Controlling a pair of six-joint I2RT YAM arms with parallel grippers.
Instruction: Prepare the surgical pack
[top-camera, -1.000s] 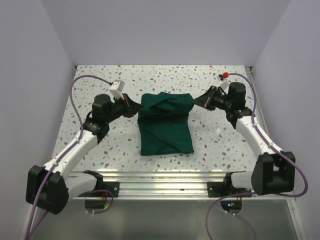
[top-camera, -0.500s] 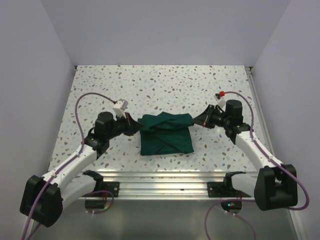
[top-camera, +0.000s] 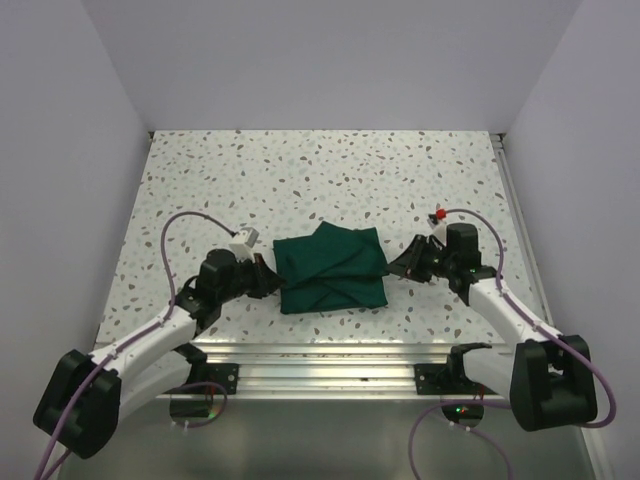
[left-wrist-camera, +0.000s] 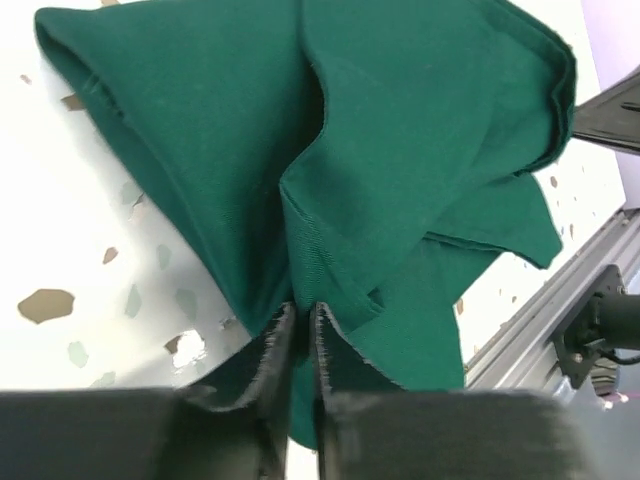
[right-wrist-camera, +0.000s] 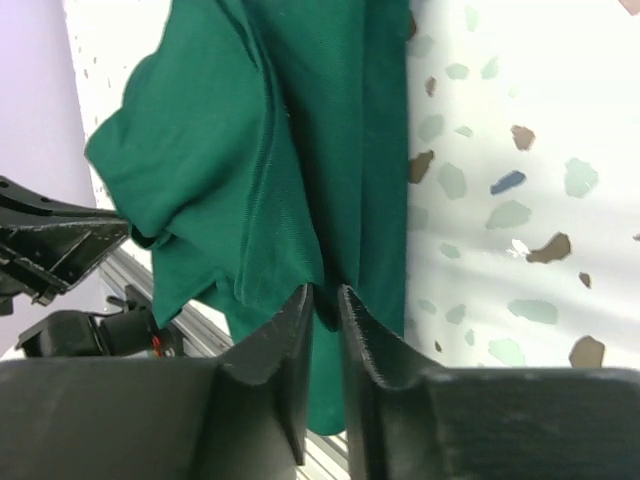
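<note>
Green cloth bundle (top-camera: 331, 271) folded shut at lower centre of top view, wrap looks nearly done; left gripper (left-wrist-camera: 303, 312) and right gripper (right-wrist-camera: 325, 292) each nearly closed on 1 edge fold, release pending.

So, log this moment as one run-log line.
green cloth: folded on table | left gripper: pinching left edge | right gripper: pinching right edge

Cloth bundle (top-camera: 330, 272) on the table (top-camera: 300, 170), left fingers (top-camera: 266, 281) at its left edge, right fingers (top-camera: 400, 268) opposite.
</note>
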